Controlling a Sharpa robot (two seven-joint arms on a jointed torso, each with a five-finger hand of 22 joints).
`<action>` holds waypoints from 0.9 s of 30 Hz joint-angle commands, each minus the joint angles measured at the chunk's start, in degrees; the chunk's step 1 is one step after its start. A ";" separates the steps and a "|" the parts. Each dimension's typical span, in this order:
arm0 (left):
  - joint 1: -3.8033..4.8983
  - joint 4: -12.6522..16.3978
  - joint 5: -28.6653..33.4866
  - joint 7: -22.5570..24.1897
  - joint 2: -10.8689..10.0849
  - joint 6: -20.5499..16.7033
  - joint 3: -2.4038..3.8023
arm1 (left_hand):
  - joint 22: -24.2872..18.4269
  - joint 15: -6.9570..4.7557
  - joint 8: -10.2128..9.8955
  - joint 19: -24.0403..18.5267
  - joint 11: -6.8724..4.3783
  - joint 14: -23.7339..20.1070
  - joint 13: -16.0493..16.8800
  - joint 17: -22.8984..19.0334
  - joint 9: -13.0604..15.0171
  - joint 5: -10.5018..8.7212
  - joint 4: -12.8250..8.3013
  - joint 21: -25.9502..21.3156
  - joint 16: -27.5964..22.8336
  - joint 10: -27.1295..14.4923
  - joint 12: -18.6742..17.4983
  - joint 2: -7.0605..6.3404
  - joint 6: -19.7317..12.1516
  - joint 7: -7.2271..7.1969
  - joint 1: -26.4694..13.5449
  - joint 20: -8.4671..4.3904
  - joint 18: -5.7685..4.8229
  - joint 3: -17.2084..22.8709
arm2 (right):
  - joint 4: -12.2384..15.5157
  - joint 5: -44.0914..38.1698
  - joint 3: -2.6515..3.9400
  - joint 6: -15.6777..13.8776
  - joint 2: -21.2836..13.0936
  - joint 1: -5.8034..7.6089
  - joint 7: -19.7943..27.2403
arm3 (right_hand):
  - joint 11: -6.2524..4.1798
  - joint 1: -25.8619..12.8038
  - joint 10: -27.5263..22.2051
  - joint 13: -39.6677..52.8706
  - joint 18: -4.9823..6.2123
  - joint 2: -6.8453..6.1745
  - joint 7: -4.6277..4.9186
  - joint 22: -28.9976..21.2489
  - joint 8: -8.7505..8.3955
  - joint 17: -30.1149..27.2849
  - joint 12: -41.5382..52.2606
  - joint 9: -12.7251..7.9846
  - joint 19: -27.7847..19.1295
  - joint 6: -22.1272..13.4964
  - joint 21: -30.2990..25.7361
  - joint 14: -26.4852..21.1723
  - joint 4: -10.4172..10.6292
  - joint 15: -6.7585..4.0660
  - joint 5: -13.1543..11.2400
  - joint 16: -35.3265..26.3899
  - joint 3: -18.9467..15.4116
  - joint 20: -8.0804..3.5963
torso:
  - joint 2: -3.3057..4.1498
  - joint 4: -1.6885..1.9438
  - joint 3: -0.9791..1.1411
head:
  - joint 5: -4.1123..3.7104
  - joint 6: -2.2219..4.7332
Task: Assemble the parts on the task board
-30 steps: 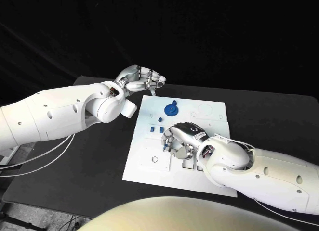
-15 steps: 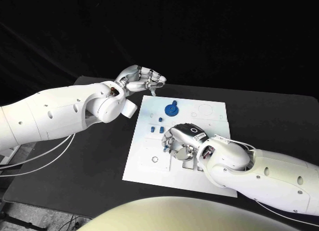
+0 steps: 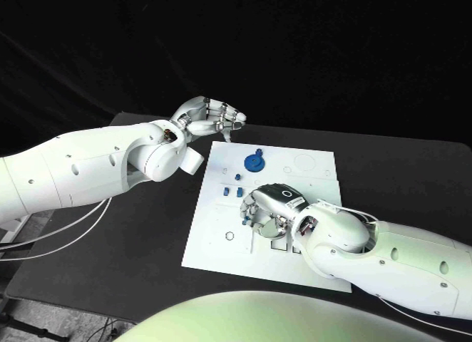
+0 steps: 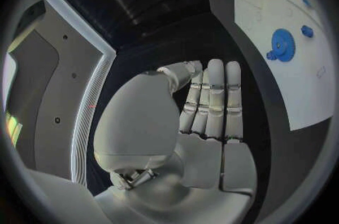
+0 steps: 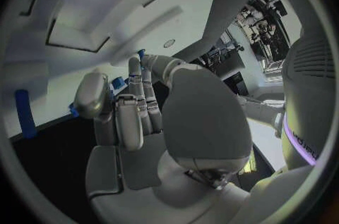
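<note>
A: The flat white rectangular task board (image 3: 298,160) is lying mid-frame, the silver right hand (image 3: 267,210) curling down over its centre.

B: Holding anything? I cannot tell. It could be knocking the small blue pegs (image 3: 231,191) just left.

A: The round blue plastic gear (image 3: 254,162) is sitting upper-centre (untouched). The silver left hand (image 3: 208,115), upper left, is curling closed, holding nothing.

A white task board (image 3: 215,235) is seen on a black table (image 3: 123,249). At the board's 12 o'clock a blue gear-like part (image 3: 254,161) is set, and smaller blue parts (image 3: 231,191) are found toward 10 o'clock. Both arms are coloured white, with the left hand (image 3: 207,117) and right hand (image 3: 269,208) finished in silver. A blue bar-shaped part (image 5: 25,114) is shown against the white board in the right wrist view.
</note>
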 commanded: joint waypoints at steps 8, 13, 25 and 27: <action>0.05 0.08 -0.22 0.21 0.14 0.90 0.04 | 0.08 0.17 -0.27 -0.47 0.08 -0.04 -0.05 -0.06 -0.07 0.13 -0.27 -0.04 -0.27 -0.39 -0.30 0.20 -0.16 0.39 0.35 -0.10 0.78 -0.01 | -0.63 -1.57 -0.13 2.56 0.85 -0.22 -1.44 | -0.07 -0.43 0.11 0.09 -0.54 0.23 0.00 -0.12 0.22 0.05 0.03 0.17 -0.30 0.45 -0.60 2.91 -0.12 -0.10 0.34 0.26 -0.08 -0.21 | 0.02 -0.01 0.01 | -0.02 0.00; 0.05 0.07 -0.23 0.18 0.18 0.89 0.04 | 0.12 0.20 -0.26 -0.53 0.12 -0.01 -0.26 -0.10 -0.08 0.14 -0.36 0.01 -0.34 -0.49 -0.41 0.25 -0.17 0.42 0.34 -0.07 0.79 -0.03 | -0.78 -1.37 -0.27 3.16 1.19 -0.29 -0.94 | 0.10 -1.27 -0.32 0.08 -0.53 -0.16 0.13 -0.14 0.03 0.08 -0.43 0.37 -0.35 -0.28 -0.79 2.92 -0.20 0.05 0.27 0.30 -0.60 -0.09 | 0.04 -0.03 0.01 | -0.03 0.00; 0.05 -0.08 -0.27 -0.03 0.18 0.91 0.04 | 0.13 0.22 -0.28 -0.55 0.14 0.01 -0.35 -0.12 -0.10 0.13 -0.34 0.03 -0.37 -0.53 -0.45 0.28 -0.23 0.45 0.27 -0.04 0.78 -0.06 | -0.54 -0.58 -0.38 1.36 0.55 -0.34 -0.57 | 1.32 -4.23 -2.83 -0.09 -0.44 -2.43 1.39 -0.53 -2.78 0.31 -1.80 -0.65 -0.59 -4.20 -1.96 2.93 0.55 1.08 0.23 0.51 -2.42 0.76 | -0.01 -0.06 0.04 | -0.14 0.00; 0.05 -0.10 -0.28 -0.09 0.17 0.96 0.04 | 0.13 0.22 -0.28 -0.55 0.14 0.01 -0.35 -0.12 -0.10 0.13 -0.34 0.03 -0.37 -0.53 -0.45 0.28 -0.23 0.45 0.27 -0.04 0.78 -0.06 | -0.11 -0.76 -0.38 -0.27 0.01 -0.34 -1.19 | 1.55 -4.79 -4.02 -0.27 -0.39 -3.19 1.41 -0.65 -3.65 0.37 -2.16 -1.02 -0.65 -5.42 -2.28 2.91 0.80 1.30 0.24 0.56 -3.01 0.97 | 0.00 -0.04 0.04 | -0.15 0.00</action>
